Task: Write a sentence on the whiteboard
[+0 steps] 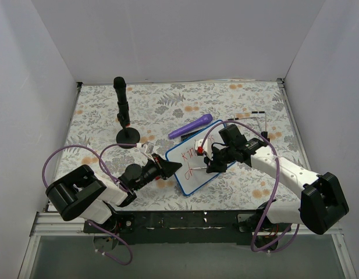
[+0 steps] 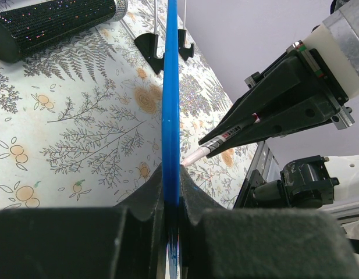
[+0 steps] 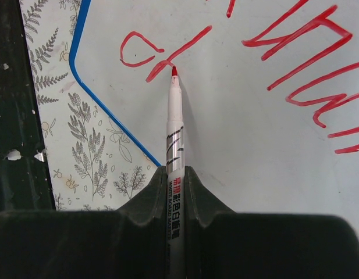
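Note:
The whiteboard, white with a thin blue frame, lies tilted on the floral mat. My left gripper is shut on its left edge, and the blue frame runs edge-on between the jaws of that gripper. My right gripper is shut on a white marker with a red tip, and the tip touches the board at a red stroke. Red writing of the sentence spreads over two lines. From the left wrist, the right gripper and marker reach in from the right.
A purple marker lies just beyond the whiteboard. A black microphone on a round-based stand rises at the back left. A small wire stand sits at the back right. White walls enclose the mat.

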`<move>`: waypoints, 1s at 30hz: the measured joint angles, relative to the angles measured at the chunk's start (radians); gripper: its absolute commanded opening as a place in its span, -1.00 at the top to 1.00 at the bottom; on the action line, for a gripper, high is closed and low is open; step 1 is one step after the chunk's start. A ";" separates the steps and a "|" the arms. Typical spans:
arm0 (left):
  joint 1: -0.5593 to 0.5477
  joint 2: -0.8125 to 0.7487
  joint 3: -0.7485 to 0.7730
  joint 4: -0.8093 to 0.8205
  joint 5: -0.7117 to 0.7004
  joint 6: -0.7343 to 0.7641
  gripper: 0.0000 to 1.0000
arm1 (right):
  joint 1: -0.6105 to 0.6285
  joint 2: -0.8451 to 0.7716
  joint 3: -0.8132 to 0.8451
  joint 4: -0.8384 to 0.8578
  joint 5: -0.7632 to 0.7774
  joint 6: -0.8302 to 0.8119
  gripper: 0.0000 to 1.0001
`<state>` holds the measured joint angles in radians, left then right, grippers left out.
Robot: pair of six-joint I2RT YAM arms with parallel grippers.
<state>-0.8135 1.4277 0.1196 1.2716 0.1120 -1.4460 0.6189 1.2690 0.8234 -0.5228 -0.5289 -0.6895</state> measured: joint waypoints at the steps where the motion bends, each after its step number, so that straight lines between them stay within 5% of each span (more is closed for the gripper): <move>1: 0.000 0.000 0.000 0.000 0.000 0.000 1.00 | -0.001 0.000 0.000 -0.002 -0.001 -0.007 0.97; 30: 0.000 -0.001 0.000 0.000 0.000 0.003 1.00 | -0.007 0.013 -0.019 -0.085 0.003 -0.093 0.97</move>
<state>-0.8135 1.4269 0.1196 1.2716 0.1123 -1.4429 0.6117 1.2816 0.8040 -0.6079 -0.5259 -0.7826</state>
